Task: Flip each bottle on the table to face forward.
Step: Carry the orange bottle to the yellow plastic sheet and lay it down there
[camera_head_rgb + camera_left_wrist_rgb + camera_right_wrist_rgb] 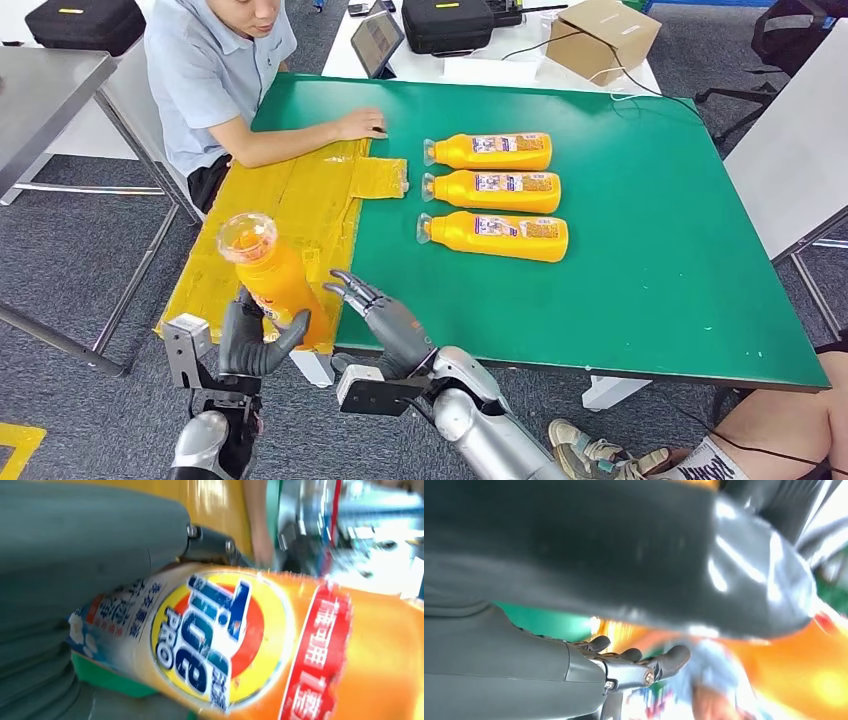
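Observation:
My left hand (252,338) grips an orange detergent bottle (270,275) near its base and holds it upright above the table's near left corner, clear cap up. The left wrist view shows that bottle's front label (210,640) close up. My right hand (385,315) is beside the bottle with its fingers spread, holding nothing; the background is blurred in the right wrist view. Three more orange bottles lie on their sides in a row on the green table (650,250): far (490,151), middle (495,190), near (495,236), caps pointing left.
A yellow mat (290,220) covers the table's left part. A person sits at the far left with a hand (360,125) resting on the table by the mat. A tablet (377,42), a black case (447,24) and a cardboard box (603,36) stand behind.

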You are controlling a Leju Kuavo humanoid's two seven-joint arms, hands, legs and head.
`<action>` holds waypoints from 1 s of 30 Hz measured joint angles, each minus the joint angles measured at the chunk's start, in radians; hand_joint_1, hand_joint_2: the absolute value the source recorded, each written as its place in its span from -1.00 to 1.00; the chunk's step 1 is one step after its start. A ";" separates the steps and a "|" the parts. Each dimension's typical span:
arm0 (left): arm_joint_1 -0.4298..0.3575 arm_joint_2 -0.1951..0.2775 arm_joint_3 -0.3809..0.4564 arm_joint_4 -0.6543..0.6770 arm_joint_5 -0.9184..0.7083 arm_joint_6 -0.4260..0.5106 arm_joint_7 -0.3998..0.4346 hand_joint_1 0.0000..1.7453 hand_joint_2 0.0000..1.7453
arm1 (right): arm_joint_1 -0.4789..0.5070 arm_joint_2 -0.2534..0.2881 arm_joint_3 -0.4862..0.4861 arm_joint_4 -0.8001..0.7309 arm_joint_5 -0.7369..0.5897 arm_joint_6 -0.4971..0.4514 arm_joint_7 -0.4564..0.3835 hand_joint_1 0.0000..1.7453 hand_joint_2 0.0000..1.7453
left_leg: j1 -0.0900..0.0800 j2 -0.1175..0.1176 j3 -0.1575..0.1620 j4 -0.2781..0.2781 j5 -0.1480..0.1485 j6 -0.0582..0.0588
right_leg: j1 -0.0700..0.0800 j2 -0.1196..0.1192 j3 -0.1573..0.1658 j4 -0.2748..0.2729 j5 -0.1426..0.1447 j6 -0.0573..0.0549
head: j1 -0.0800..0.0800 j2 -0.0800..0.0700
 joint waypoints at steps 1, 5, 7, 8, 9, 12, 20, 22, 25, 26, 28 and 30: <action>-0.012 0.015 0.002 0.000 -0.066 0.030 0.017 1.00 1.00 | 0.015 -0.005 -0.012 -0.026 0.032 -0.045 0.005 -1.00 -1.00 | 0.000 0.000 0.000 0.000 0.000 0.000 | 0.000 0.000 0.000 0.000 0.000 0.000 | 0.000 0.000; -0.048 0.066 0.006 -0.003 -0.210 0.065 0.097 1.00 1.00 | 0.067 -0.027 -0.054 -0.123 0.143 -0.157 0.035 -1.00 -1.00 | 0.000 0.000 0.000 0.000 0.000 0.000 | 0.000 0.000 0.000 0.000 0.000 0.000 | 0.000 0.000; -0.060 0.082 0.007 -0.006 -0.233 0.070 0.116 1.00 1.00 | 0.086 -0.036 -0.068 -0.154 0.166 -0.173 0.041 -1.00 -1.00 | 0.000 0.000 0.000 0.000 0.000 0.000 | 0.000 0.000 0.000 0.000 0.000 0.000 | 0.000 0.000; -0.065 0.089 0.008 -0.006 -0.246 0.074 0.125 1.00 1.00 | 0.094 -0.040 -0.073 -0.167 0.174 -0.178 0.044 -1.00 -1.00 | 0.000 0.000 0.000 0.000 0.000 0.000 | 0.000 0.000 0.000 0.000 0.000 0.000 | 0.000 0.000; -0.069 0.097 0.009 -0.007 -0.267 0.081 0.138 1.00 1.00 | 0.101 -0.044 -0.078 -0.177 0.183 -0.183 0.047 -1.00 -1.00 | 0.000 0.000 0.000 0.000 0.000 0.000 | 0.000 0.000 0.000 0.000 0.000 0.000 | 0.000 0.000; -0.083 0.128 0.010 -0.006 -0.391 0.109 0.193 0.91 1.00 | 0.121 -0.052 -0.089 -0.201 0.211 -0.191 0.057 -1.00 -1.00 | 0.000 0.000 0.000 0.000 0.000 0.000 | 0.000 0.000 0.000 0.000 0.000 0.000 | 0.000 0.000; -0.236 0.269 -0.033 0.133 -0.818 0.045 0.296 0.49 1.00 | 0.138 -0.054 -0.102 -0.212 0.194 -0.123 0.026 -1.00 -1.00 | 0.000 0.000 0.000 0.000 0.002 -0.002 | 0.000 0.000 -0.001 0.002 0.000 0.000 | 0.000 0.000; -0.305 0.302 -0.064 0.227 -0.881 0.038 0.299 0.44 1.00 | 0.132 -0.046 -0.097 -0.203 0.178 -0.111 0.010 -1.00 -1.00 | 0.000 0.000 0.000 0.000 0.002 -0.002 | 0.000 0.000 -0.001 0.002 0.001 -0.001 | 0.000 0.000; -0.401 0.341 -0.123 0.364 -0.964 0.043 0.300 0.34 1.00 | 0.120 -0.035 -0.085 -0.185 0.160 -0.106 -0.004 -1.00 -1.00 | 0.001 0.000 0.000 0.000 0.003 -0.002 | 0.000 0.000 -0.001 0.003 0.002 -0.003 | 0.000 0.000; -0.422 0.350 -0.138 0.397 -0.972 0.045 0.300 0.19 1.00 | 0.118 -0.033 -0.082 -0.180 0.157 -0.106 -0.006 -1.00 -1.00 | 0.001 0.001 0.000 0.000 0.003 -0.002 | 0.000 0.000 -0.001 0.003 0.002 -0.003 | 0.000 0.000; -0.452 0.362 -0.158 0.447 -0.979 0.046 0.300 -0.11 1.00 | 0.115 -0.030 -0.079 -0.172 0.155 -0.106 -0.008 -1.00 -1.00 | 0.001 0.001 0.000 0.000 0.003 -0.002 | 0.000 0.001 -0.001 0.003 0.002 -0.003 | 0.000 0.000; -0.477 0.370 -0.177 0.490 -0.993 0.039 0.306 -0.22 1.00 | 0.112 -0.029 -0.077 -0.165 0.154 -0.103 -0.009 -1.00 -1.00 | 0.001 0.001 -0.001 0.000 0.003 -0.002 | 0.000 0.000 -0.002 0.003 0.002 -0.003 | 0.000 0.000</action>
